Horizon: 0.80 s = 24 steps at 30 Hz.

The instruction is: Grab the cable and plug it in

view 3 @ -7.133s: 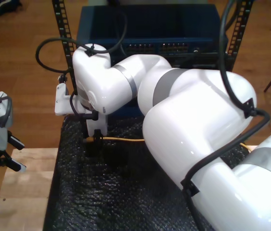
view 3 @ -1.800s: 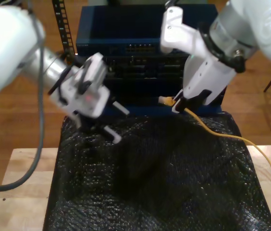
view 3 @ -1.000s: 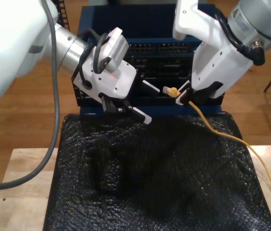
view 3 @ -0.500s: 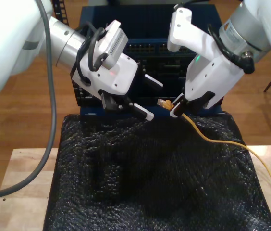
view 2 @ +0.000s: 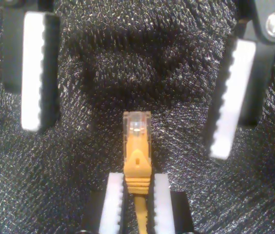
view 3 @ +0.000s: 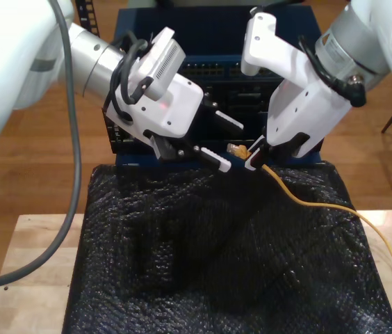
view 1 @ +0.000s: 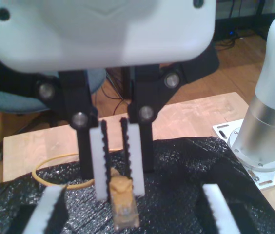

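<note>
My first tool [view 3: 227,145], on the arm at the exterior view's left, is released: its 2 white serrated pads [view 3: 218,164] stand wide apart and hold nothing. They point toward the exterior view's right, facing my second tool.

My second tool [view 3: 253,157], on the arm at the exterior view's right, is clenched on the thin yellow-orange network cable [view 3: 307,202], just behind its small clear plastic plug [view 3: 236,148]. In the second wrist view the 2 narrow pads [view 2: 114,200] press the orange boot from both sides, and the plug [view 2: 137,126] sticks out past them, free and untouched.

The plug hangs in the air high above the middle of the black bubble-textured mat [view 3: 182,264], well short of the dark blue rack-mounted network unit [view 3: 217,42]. It sits between the open pads of my first tool without touching either one. In the first wrist view the plug tip [view 1: 125,212] points toward that camera.

Behind my second tool, the cable runs down toward the exterior view's right, crosses the mat and curves along its right edge toward the near side.

The mat covers most of a pale wooden table [view 3: 36,264].
</note>
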Tool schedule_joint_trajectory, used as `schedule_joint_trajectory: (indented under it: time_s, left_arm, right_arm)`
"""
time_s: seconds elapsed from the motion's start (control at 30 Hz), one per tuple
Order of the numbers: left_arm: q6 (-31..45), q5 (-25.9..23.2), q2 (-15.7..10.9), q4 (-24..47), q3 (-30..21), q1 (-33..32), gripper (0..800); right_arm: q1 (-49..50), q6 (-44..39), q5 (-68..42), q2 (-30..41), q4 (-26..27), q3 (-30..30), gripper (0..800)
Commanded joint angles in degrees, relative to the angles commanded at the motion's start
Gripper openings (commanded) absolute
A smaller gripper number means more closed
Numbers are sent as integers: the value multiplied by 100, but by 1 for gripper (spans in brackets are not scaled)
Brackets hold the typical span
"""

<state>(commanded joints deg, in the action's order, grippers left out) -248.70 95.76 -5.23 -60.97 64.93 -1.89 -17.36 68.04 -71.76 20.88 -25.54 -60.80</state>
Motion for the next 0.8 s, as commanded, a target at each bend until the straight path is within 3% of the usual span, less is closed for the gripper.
schedule_joint_trajectory:
  time_s: [0.27,0.8]
  left_arm:
    - [-44,0,0,0,-44,0,540]
    - [-53,-26,0,0,-53,35,361]
  right_arm:
    - [9,0,0,0,9,0,3]
    - [9,0,9,9,18,9,3]
